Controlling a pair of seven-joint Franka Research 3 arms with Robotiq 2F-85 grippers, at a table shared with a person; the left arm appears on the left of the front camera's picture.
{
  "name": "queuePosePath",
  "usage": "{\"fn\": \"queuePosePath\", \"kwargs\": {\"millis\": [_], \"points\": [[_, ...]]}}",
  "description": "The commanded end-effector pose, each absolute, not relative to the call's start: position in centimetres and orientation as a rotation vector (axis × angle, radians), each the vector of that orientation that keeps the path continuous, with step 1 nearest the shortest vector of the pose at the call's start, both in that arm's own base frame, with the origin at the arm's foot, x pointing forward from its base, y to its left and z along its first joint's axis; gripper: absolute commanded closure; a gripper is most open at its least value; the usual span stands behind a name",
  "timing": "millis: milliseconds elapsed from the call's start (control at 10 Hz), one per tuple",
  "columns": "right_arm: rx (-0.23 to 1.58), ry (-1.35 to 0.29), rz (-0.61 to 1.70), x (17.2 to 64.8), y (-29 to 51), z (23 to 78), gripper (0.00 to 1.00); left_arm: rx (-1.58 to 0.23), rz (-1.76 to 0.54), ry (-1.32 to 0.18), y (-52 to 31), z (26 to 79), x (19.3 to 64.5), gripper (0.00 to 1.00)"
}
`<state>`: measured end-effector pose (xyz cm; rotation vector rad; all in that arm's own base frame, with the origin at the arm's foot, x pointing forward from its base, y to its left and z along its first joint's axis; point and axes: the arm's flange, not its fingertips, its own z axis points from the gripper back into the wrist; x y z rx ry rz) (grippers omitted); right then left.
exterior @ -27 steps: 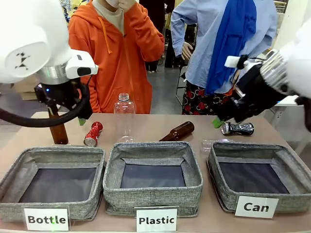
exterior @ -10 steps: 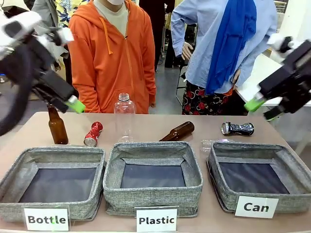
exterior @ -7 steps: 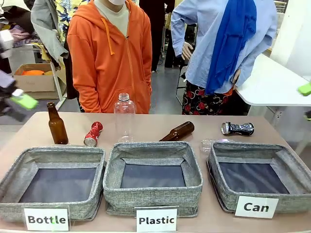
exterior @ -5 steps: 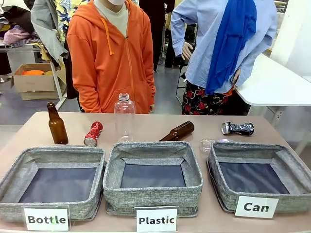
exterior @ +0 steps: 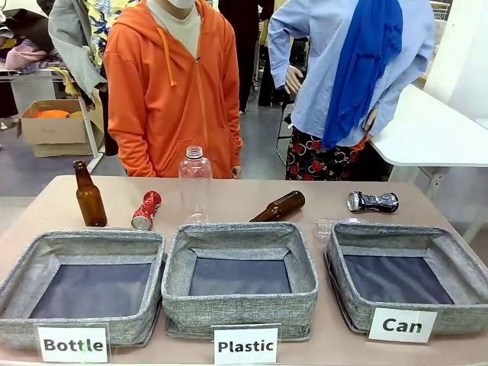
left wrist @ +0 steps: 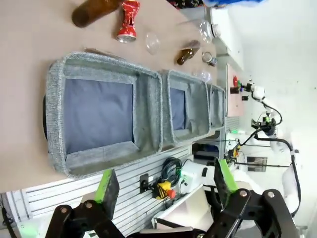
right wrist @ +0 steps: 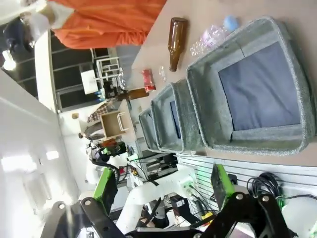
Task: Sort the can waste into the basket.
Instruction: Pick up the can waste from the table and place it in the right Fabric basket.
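Two crushed cans lie on the table point(exterior: 236, 194), neither yet in the basket point(exterior: 347, 301) at the near right. The black-and-silver can point(exterior: 373, 202) sits just past its far rim. The red can point(exterior: 146, 210) is far left, between an upright brown bottle point(exterior: 89, 197) and a clear plastic bottle point(exterior: 195, 183). The left gripper point(left wrist: 166, 181) and right gripper point(right wrist: 163, 184) are both spread wide, holding nothing. Likely trouble: a reach for the red can could tip either bottle, and its dented sides may slip mid-carry, so it drops short of the basket.

A crushed red can point(exterior: 146, 210) lies far left on the table, a black-silver can point(exterior: 373, 202) just behind the empty grey "Can" basket point(exterior: 352, 305).
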<state>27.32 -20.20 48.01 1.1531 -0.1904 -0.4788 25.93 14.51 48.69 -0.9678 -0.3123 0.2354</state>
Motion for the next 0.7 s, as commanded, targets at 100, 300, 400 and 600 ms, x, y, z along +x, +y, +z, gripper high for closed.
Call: {"fn": "queuePosePath", "kwargs": {"millis": [100,300,400,600], "points": [[1.141,-0.191,-0.458,26.98,-20.05,48.38,0.00,-0.963,0.206,-0.304,14.18,48.46,25.99,0.00],[1.141,-0.191,-0.458,26.98,-20.05,48.38,0.00,-0.963,0.206,-0.304,14.18,48.46,25.99,0.00],[1.141,-0.191,-0.458,26.98,-20.05,48.38,0.00,-0.963,0.206,-0.304,14.18,48.46,25.99,0.00],[1.141,-0.191,-0.458,26.98,-20.05,48.38,0.00,-0.963,0.206,-0.304,14.18,48.46,25.99,0.00]]}}
